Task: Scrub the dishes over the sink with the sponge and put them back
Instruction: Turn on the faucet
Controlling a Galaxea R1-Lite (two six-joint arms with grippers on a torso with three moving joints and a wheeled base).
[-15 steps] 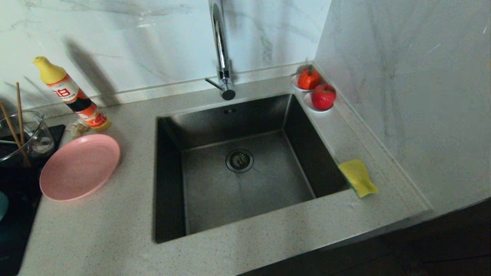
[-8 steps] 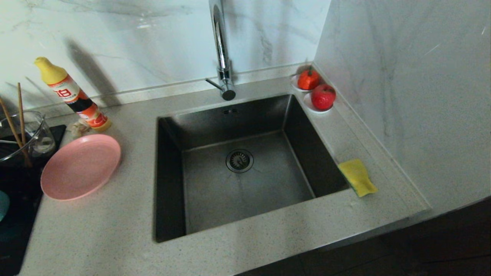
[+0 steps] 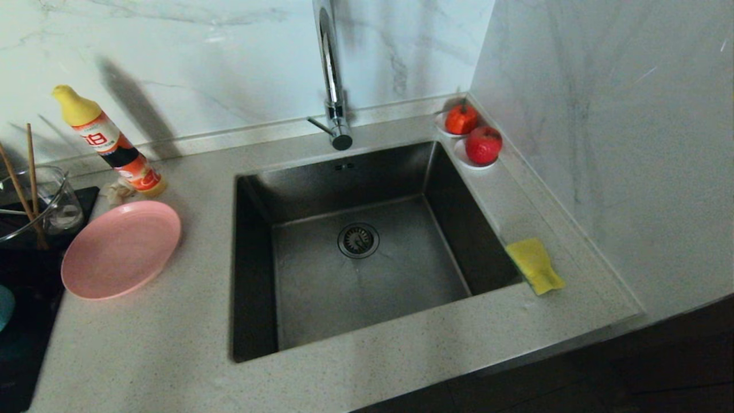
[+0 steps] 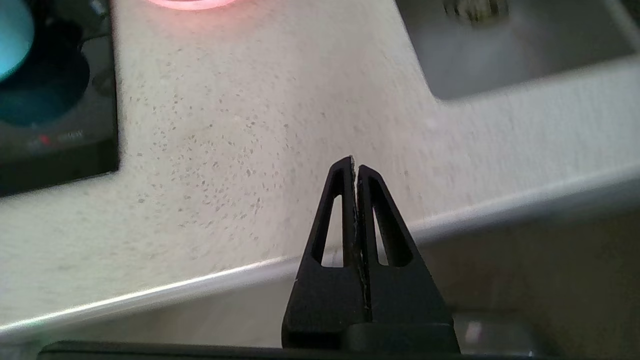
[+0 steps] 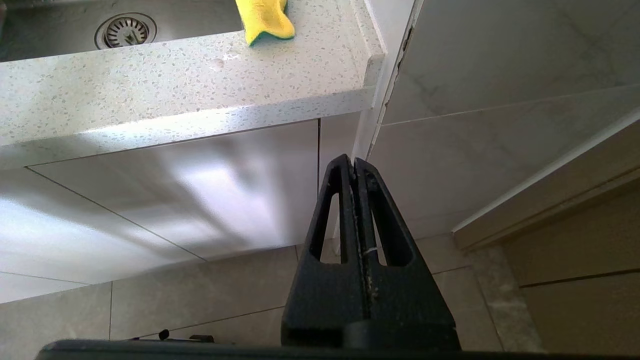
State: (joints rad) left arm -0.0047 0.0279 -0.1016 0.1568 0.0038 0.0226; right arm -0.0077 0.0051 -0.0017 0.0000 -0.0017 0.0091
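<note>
A speckled pale stone bench (image 3: 172, 344) is being backed by white marble walls, and the large square dark stainless-steel sink (image 3: 367, 269) with its round drain strainer (image 3: 358, 240) is being set into its middle, below the tall chrome tap (image 3: 331, 74) at the back edge. The wide shallow pink plate (image 3: 120, 249) is being carried at the bench's left edge, partly over a black cooktop (image 3: 23, 321), where a sliver of the teal-blue bowl (image 3: 3, 307) is being shown. The small yellow sponge with a green face (image 3: 534, 265) is being kept on the strip at the sink's right rim. The left gripper (image 4: 355, 167) is being held off the front edge, fingers pressed together on nothing. The right gripper (image 5: 354, 161) is being kept low before the cabinet, likewise closed and empty.
</note>
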